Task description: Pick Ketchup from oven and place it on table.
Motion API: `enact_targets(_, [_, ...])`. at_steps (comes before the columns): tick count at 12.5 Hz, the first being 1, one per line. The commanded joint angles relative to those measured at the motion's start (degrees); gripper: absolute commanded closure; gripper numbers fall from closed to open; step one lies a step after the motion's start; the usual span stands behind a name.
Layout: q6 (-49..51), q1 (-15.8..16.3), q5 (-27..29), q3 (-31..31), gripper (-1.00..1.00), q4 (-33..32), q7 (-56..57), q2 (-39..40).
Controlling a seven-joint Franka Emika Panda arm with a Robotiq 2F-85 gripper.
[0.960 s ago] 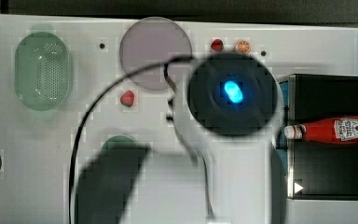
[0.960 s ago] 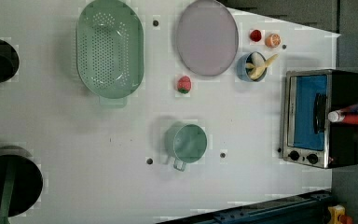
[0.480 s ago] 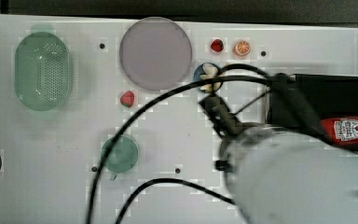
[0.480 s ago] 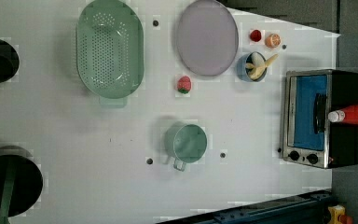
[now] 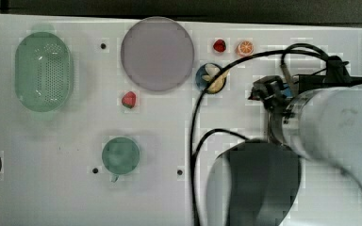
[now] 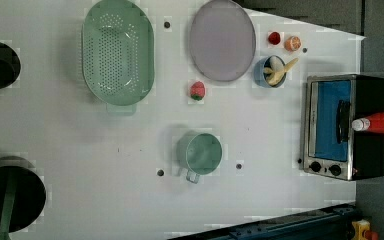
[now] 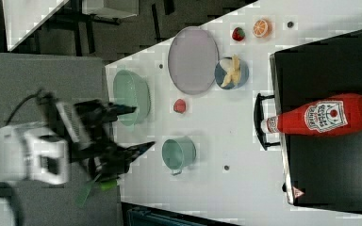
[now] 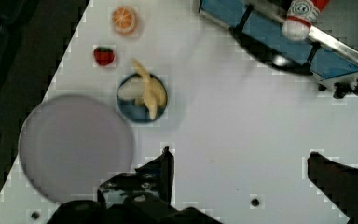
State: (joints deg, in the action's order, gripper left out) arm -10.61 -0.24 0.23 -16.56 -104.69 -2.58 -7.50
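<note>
Not much to read here honestly. The ketchup lying on top of the oven has a white shield-shaped label with red print and a small round red emblem in the middle, seen best in the right view, but the lettering is too small for me to make out any actual word or brand. Near the oven's lower front corner in the right view's frame there's a little red triangle warning sign with a white border; whatever symbol sits inside it isn't legible. The oven knobs in the left view carry no markings I can read.
</note>
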Motion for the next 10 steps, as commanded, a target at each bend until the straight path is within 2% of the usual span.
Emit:
enact_targets(1, [-4.5, -1.4, -0.3, -7.4, -1.0, -0.7, 0.3, 3.0])
enact_targets(6, [-17.4, -2.2, -0.3, -15.0, -1.0, -0.7, 0.3, 11.7])
enact_targets(10, [-19.4, -3.6, 2.2, -18.1, -1.0, -0.2, 0.3, 18.9])
